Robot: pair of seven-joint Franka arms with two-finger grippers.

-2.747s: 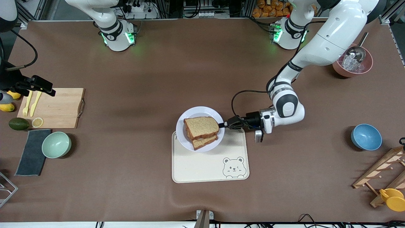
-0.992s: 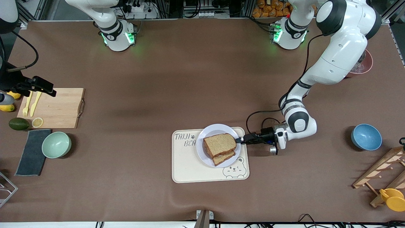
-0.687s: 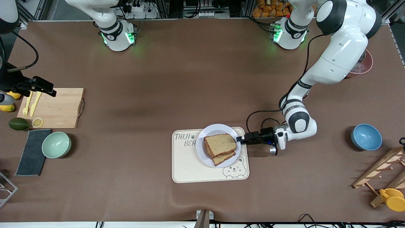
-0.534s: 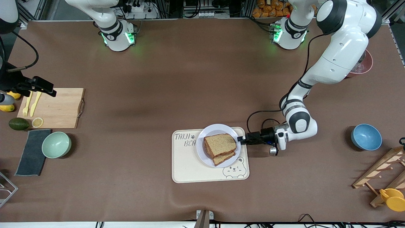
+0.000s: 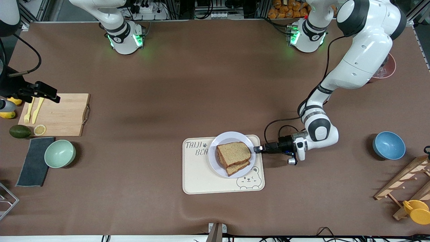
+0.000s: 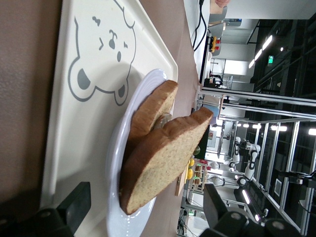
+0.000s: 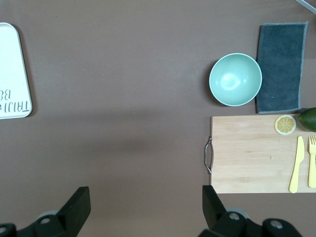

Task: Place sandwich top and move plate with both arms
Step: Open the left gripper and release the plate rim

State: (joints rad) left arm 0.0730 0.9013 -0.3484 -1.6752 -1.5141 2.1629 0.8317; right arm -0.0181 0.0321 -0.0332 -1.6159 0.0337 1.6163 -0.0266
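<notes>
My front view is evenly lit from overhead and sharp; soft shadows fall across the brown worktop (image 5: 208, 84). Green lamps glow at both bases. Through the left wrist view I see bright ceiling strips, slightly blown out.

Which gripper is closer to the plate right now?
Left. The left gripper sits open just beside the plate; the right gripper waits open over bare table near the cutting board.

High front camera looking down across whole table, left wrist camera low and close beside the plate (image 6: 114, 168), right wrist camera high above the cutting board (image 7: 256, 153), tray (image 5: 201, 178) shared by all.
</notes>
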